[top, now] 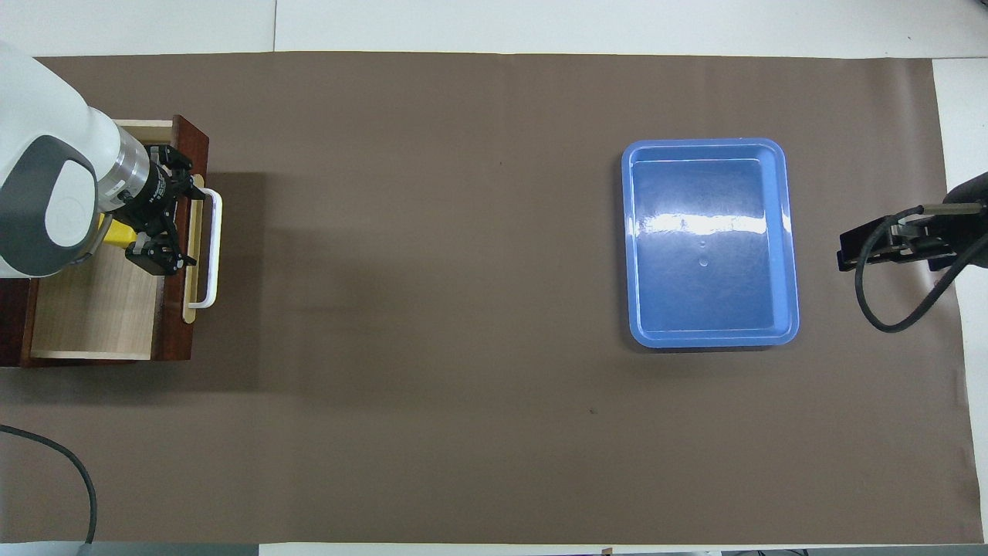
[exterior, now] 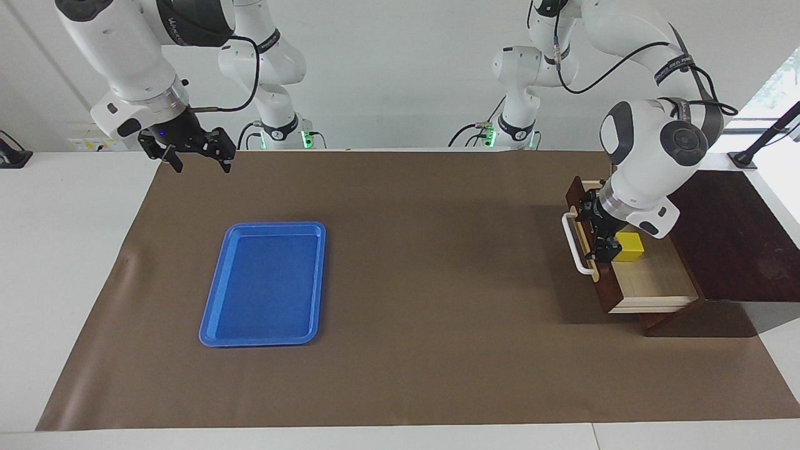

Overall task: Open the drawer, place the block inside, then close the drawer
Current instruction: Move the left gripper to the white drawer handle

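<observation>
Brown mat [exterior: 425,281] covers most of the table [exterior: 62,250], edge to edge between the two arms' ends.

Dark wooden box [exterior: 737,237] sits at the left arm's end of the mat. Its drawer [exterior: 656,287] is pulled out toward the middle of the table; pale wood floor exposed, dark reddish front panel standing upright, white bar handle [exterior: 574,244] on the tan strip.

Blue tray [exterior: 265,284] lies flat on the mat toward the right arm's end, well apart from the box.

Left arm reaches down over the drawer's front. Left gripper [exterior: 599,231] hangs over the front panel, just beside the handle, fingers spread, nothing between them. In the overhead view the left gripper [top: 166,224] covers the top edge of the front panel; cannot tell whether it touches panel or handle.

Right arm waits. Right gripper [exterior: 197,156] is raised over the mat's edge at the right arm's end, fingers spread, empty.

Yellow block [exterior: 628,245] rests inside the drawer on the pale floor, close against the inner face of the front panel, just beside the left gripper and free of it. Overhead, only a sliver of the block [top: 116,234] shows under the arm.
</observation>
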Motion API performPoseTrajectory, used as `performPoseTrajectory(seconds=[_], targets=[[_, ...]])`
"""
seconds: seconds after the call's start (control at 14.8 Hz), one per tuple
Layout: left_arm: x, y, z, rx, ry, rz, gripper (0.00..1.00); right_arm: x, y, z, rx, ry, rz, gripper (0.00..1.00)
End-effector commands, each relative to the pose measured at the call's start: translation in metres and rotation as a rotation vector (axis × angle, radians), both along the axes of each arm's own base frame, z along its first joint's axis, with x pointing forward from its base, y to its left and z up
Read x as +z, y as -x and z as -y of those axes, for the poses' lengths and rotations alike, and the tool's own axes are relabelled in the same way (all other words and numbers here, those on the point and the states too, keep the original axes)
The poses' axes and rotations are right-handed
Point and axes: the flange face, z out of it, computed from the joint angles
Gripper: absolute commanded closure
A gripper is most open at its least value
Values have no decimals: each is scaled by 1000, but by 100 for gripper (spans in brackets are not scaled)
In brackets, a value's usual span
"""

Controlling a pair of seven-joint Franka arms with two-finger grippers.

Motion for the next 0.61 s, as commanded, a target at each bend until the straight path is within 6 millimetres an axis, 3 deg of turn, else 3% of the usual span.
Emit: performPoseTrajectory(seconds=[0.0, 0.54], targets=[[5, 7, -12, 7, -14, 33, 0, 1, 6, 2, 9, -18, -2, 0], [11, -1, -73, 5, -28, 58, 0, 1, 6, 2, 7, -17, -2, 0]])
